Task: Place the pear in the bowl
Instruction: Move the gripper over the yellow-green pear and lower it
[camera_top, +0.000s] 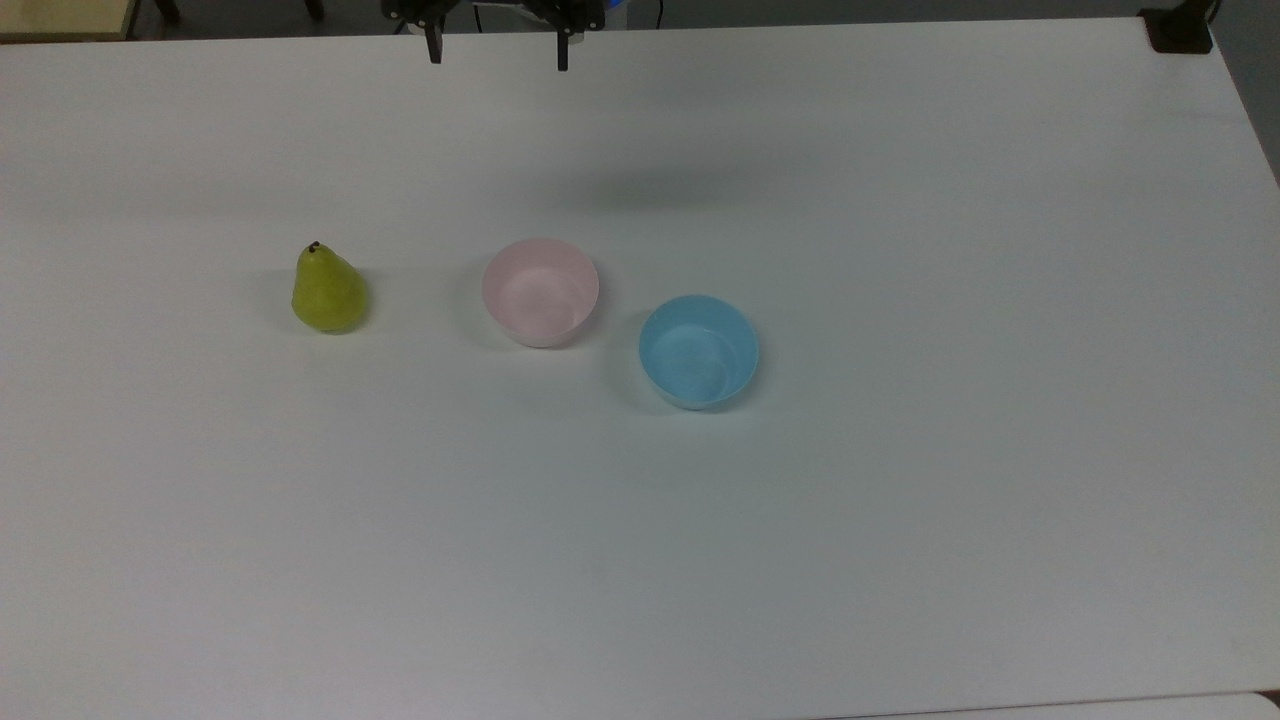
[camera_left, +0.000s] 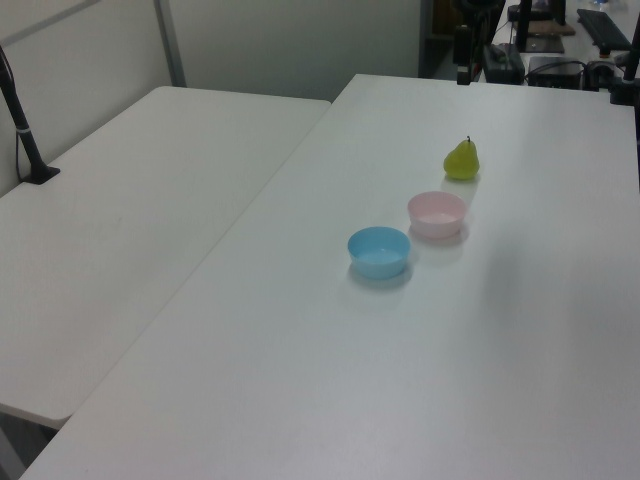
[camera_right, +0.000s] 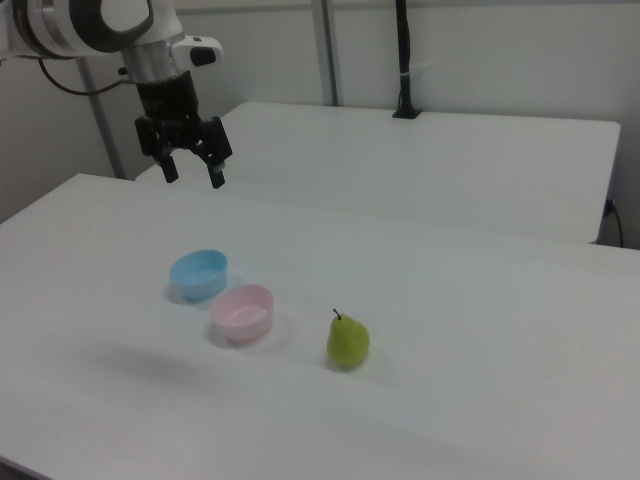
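Two fingers spread apart, gripper pointing down, high above table; pear untouched.

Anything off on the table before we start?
Nothing stands out. The pear stands upright, the pink bowl and blue bowl sit upright and empty, and the open hand hangs above the table.

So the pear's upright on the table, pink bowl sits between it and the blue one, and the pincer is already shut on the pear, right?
Not quite. The pincer is open and empty, raised well above the table, as the right view shows. The rest holds: the pear stands upright, and the pink bowl sits between it and the blue bowl.
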